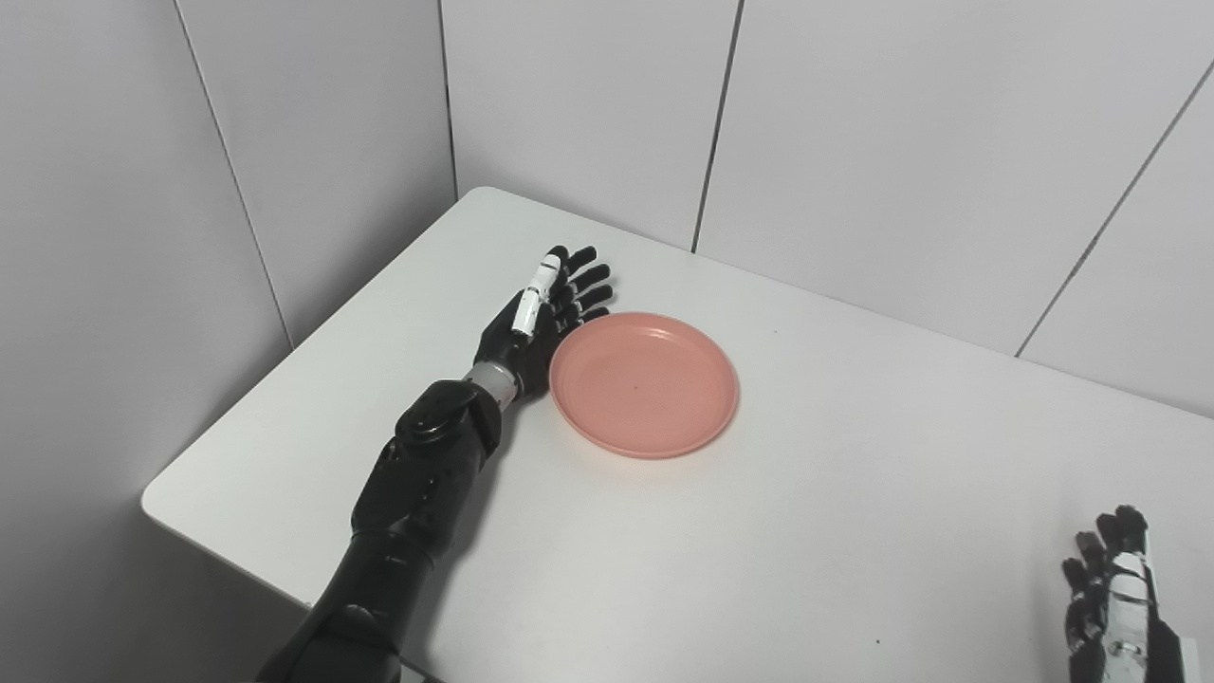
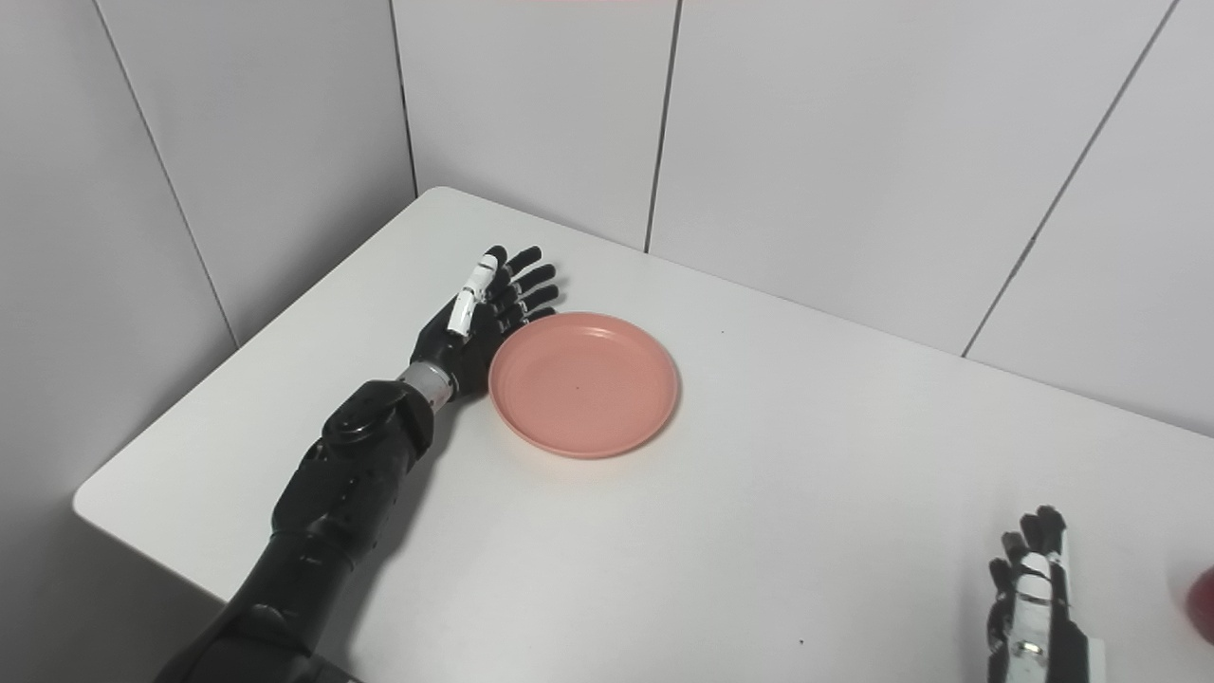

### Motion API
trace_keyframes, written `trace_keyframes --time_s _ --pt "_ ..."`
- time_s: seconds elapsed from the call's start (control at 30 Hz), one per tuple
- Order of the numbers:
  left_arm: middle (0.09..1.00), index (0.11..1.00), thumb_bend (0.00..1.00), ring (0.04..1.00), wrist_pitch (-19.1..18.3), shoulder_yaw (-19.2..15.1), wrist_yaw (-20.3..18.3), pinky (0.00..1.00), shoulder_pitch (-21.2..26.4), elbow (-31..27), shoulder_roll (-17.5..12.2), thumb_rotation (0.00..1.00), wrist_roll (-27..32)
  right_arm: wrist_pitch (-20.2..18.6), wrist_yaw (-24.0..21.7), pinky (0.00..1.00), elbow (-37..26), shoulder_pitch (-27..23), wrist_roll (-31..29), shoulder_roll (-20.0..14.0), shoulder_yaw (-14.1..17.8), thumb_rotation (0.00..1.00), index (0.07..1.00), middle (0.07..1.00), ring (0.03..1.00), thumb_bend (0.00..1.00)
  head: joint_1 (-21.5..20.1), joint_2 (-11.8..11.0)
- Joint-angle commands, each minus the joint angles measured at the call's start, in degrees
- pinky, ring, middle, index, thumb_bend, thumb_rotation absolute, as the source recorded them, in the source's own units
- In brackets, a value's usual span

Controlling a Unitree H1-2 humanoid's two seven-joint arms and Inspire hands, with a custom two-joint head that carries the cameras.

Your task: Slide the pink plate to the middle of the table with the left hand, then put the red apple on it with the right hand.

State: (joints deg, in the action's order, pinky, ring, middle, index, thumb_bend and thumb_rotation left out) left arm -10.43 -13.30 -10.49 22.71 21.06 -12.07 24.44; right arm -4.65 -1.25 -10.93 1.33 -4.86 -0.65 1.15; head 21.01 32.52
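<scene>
The pink plate (image 1: 644, 382) lies flat on the white table (image 1: 806, 531), left of its middle, with nothing on it. My left hand (image 1: 545, 313) stands on edge against the plate's left rim, fingers stretched out and apart, holding nothing. My right hand (image 1: 1112, 593) rests low at the bottom right, fingers extended upward and empty. Only a sliver of the red apple (image 2: 1204, 603) shows at the right edge of the right eye view, just right of my right hand (image 2: 1032, 593). The left eye view does not show the apple.
Grey wall panels close in the table at the back and left. The table's rounded left corner (image 1: 156, 498) and front-left edge lie near my left forearm.
</scene>
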Motion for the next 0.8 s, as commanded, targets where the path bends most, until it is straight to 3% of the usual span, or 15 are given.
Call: trace_keyframes --time_s 0.0,0.77 --pt "0.916 0.904 0.36 0.914 -0.4 0.8 -0.8 0.92 1.2 0.2 0.5 1.00 -0.4 2.9 -0.2 1.00 -1.1 -0.9 0.1 0.1 -0.1 1.00 0.985 0.993 0.992 0.13 0.0 0.0" --pt "0.904 0.888 0.37 0.898 -1.1 3.5 -1.2 0.89 0.1 -1.4 3.7 1.00 -0.9 3.8 0.1 1.00 -0.2 -1.1 -0.2 0.6 0.1 1.00 0.972 0.986 0.987 0.16 -1.3 0.7"
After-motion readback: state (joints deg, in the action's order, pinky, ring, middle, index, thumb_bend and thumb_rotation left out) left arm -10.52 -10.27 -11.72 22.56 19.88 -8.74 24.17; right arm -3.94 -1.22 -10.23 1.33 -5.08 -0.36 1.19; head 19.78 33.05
